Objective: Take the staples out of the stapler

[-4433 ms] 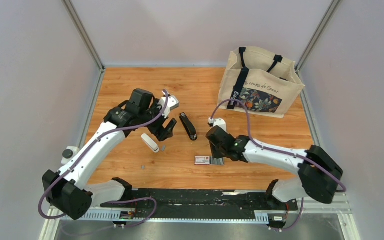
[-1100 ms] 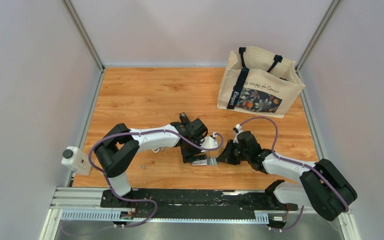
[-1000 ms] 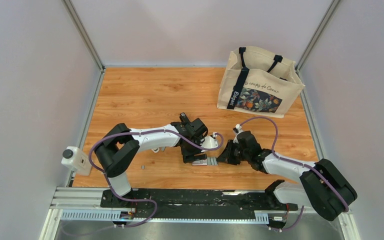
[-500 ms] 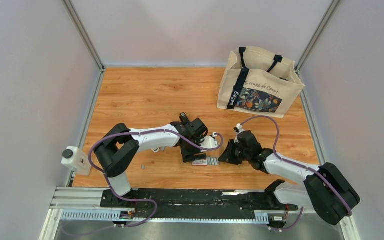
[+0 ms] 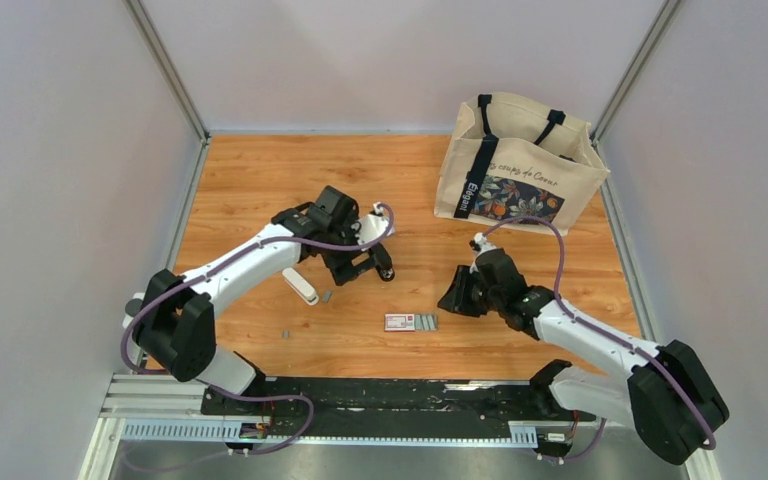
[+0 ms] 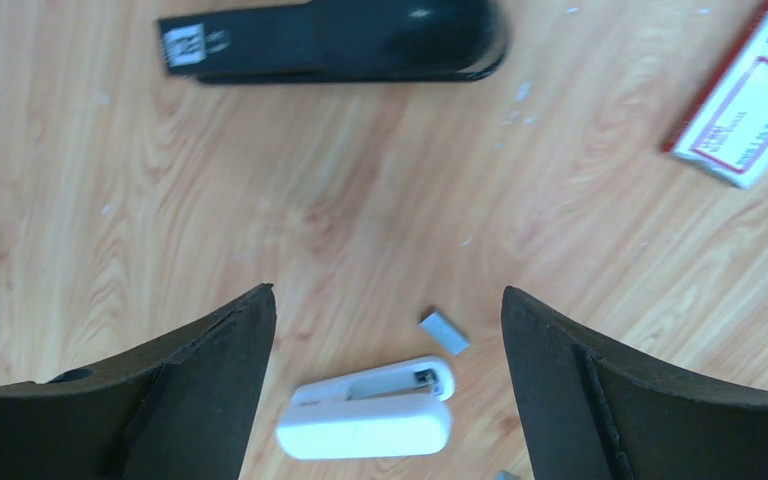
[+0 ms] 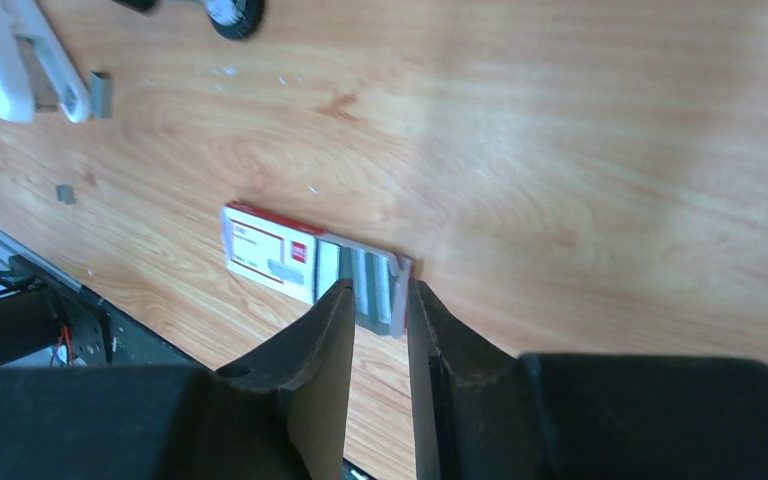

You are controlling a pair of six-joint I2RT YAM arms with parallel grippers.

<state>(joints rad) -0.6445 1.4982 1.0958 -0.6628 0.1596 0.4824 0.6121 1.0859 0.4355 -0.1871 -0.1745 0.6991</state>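
- A lone staple bit lies nearest, on bare tabletop, well apart from everything else.
- The box lies flat, label up, with its grey tray end drawn out. The tray holds ribbed grey strips, which I take for spare stock rather than the load to be removed.
- The right fingers hang above the wood just right of the box. They are only narrowly parted and hold nothing, probably to stay clear of the other arm.
- The white stapler lies with its open channel showing. The staples, one short strip, rest just beside its end without touching it. I judge this to be the stapler being unloaded, with that strip already out.
- The left fingers are spread wide and hold nothing. They are raised over the stretch between the two staplers, from where they could come down on either.
- The black stapler lies closed and flat; what it holds cannot be told.
- The bag stands upright at the far right with its mouth open. Its contents are not visible.
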